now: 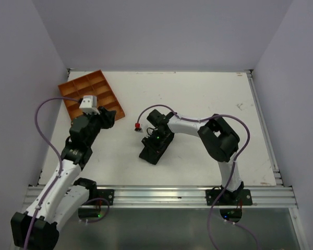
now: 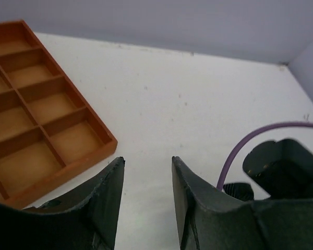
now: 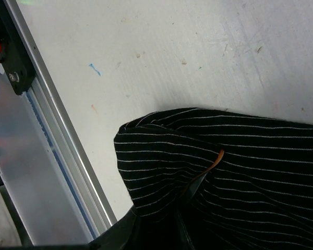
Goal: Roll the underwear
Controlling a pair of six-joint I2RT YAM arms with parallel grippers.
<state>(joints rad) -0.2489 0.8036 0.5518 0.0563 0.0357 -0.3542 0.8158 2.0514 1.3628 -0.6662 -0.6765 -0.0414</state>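
Note:
The underwear (image 1: pixel 151 151) is a bunched black fabric with thin white stripes, lying near the table's middle. In the right wrist view it (image 3: pixel 240 156) fills the lower right, folded up, with a thin orange edge showing at the fold. My right gripper (image 1: pixel 156 138) is down on it. Its fingers (image 3: pixel 120 237) are largely covered by fabric, and a fold sits pinched between them. My left gripper (image 1: pixel 108 117) hovers to the left beside the tray, apart from the underwear. In the left wrist view the left gripper (image 2: pixel 146 164) is open and empty over bare table.
An orange compartment tray (image 1: pixel 73 86) lies at the back left and also shows in the left wrist view (image 2: pixel 101 151). A small red item (image 1: pixel 137 126) sits just left of the right gripper. An aluminium rail (image 1: pixel 161 195) runs along the table's near edge.

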